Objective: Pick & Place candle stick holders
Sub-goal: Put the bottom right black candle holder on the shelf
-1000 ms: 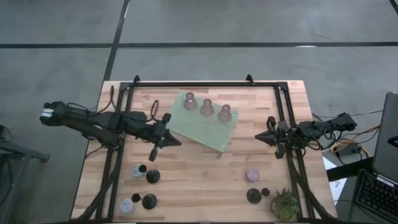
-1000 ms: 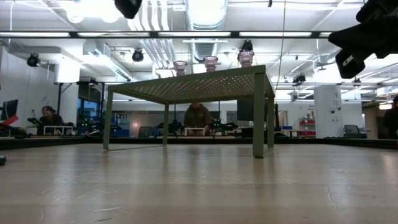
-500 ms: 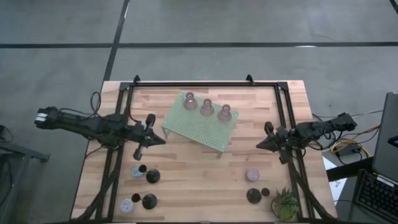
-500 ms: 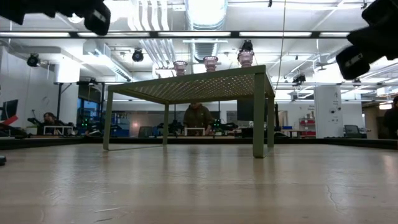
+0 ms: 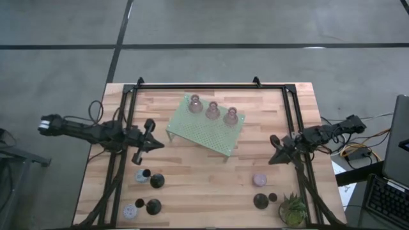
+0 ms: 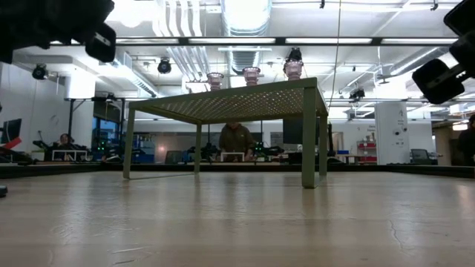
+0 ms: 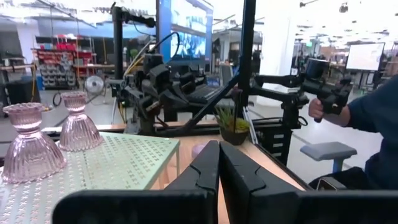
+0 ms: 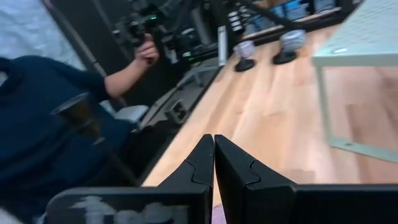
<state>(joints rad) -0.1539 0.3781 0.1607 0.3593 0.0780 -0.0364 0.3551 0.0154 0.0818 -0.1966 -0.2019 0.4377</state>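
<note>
Three pinkish glass candle stick holders (image 5: 213,110) stand on the pale green perforated stand (image 5: 204,131); two of them show in the left wrist view (image 7: 25,140). Black and lavender holders (image 5: 156,181) stand on the table at the near left. A lavender one (image 5: 259,181) and black ones (image 5: 260,200) stand at the near right. My left gripper (image 5: 151,144) is shut and empty, left of the stand. My right gripper (image 5: 273,158) is shut and empty, right of the stand and above the near-right group.
A spiky green potted plant (image 5: 293,209) stands at the near right corner. A black frame (image 5: 198,86) runs around the table's far and side edges. A person's hand and blue sleeve (image 8: 37,143) show beyond the table. Bare wood lies between the stand and the near edge.
My left gripper has drawn back from the stand toward the table's left edge, still shut. My right gripper has gone a little toward the near edge and tipped toward the near-right holders. No holder has moved.
</note>
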